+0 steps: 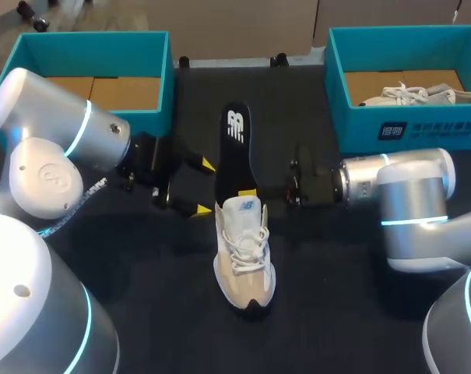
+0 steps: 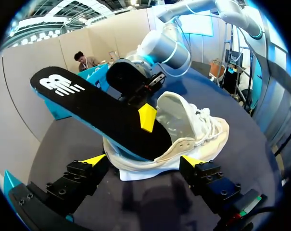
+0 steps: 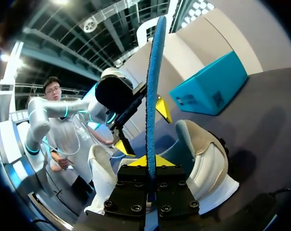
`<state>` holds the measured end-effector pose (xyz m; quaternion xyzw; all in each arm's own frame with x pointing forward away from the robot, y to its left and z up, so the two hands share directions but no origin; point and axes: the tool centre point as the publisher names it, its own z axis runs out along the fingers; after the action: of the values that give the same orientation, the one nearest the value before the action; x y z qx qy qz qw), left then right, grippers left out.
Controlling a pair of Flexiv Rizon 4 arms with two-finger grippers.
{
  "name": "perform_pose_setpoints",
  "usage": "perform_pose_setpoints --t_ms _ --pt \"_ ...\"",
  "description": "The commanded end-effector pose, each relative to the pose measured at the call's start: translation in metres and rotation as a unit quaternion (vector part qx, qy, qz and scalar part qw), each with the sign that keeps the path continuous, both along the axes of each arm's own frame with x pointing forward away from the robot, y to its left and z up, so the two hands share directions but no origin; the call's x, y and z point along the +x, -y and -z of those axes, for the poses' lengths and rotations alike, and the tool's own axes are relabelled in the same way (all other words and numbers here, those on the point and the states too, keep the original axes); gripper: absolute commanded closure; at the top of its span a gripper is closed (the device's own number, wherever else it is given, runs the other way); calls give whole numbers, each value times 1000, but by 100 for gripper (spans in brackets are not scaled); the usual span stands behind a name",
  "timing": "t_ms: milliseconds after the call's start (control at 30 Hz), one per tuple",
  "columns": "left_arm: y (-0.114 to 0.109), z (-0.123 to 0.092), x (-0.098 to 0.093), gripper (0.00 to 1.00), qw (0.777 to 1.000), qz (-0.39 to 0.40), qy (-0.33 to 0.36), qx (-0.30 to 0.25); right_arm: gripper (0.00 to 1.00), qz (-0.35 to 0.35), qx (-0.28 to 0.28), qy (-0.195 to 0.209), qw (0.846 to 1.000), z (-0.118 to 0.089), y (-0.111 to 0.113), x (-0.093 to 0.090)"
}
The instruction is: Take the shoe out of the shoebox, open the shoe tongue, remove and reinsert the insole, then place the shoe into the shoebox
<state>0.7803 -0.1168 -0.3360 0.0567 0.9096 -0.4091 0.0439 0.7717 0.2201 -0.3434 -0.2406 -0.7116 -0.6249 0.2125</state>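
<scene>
While checking insole step: found insole (image 1: 235, 148) standing half out of shoe (image 1: 245, 257), shoe lying at middle of table (image 1: 360, 257), toe toward near edge.
Confirmed from right wrist view only: insole edge-on, pinched tight between right gripper (image 3: 148, 161) fingers. Confirmed from left wrist view: left gripper (image 2: 144, 160) spread wide beside heel, gripping nothing.

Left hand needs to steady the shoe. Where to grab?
Probably the heel of the shoe, low down, coming from the robot's left. That end lies nearest the open left hand, while the insole and the right hand holding it fill the opening above.
</scene>
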Motion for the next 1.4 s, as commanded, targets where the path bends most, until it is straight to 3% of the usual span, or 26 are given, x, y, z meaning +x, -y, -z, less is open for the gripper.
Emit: perform_pose_setpoints --t_ms 33,533,567,600,667,1400 --pt "0 -1 -1 0 1000 -1 1 2 100 -8 -13 -11 1000 3 2 -3" --pt "0 -1 -1 0 1000 -1 1 2 100 -5 -17 -25 1000 10 3 -6" --pt "0 -1 -1 0 1000 -1 1 2 85 -4 -16 -23 1000 9 3 -4" --pt "0 -1 -1 0 1000 -1 1 2 79 -4 -16 -22 1000 8 2 -4" --pt "0 -1 -1 0 1000 -1 1 2 75 -4 -16 -20 1000 7 2 -3" --pt "0 -1 -1 0 1000 -1 1 2 66 -15 -26 16 999 -17 -1 8"
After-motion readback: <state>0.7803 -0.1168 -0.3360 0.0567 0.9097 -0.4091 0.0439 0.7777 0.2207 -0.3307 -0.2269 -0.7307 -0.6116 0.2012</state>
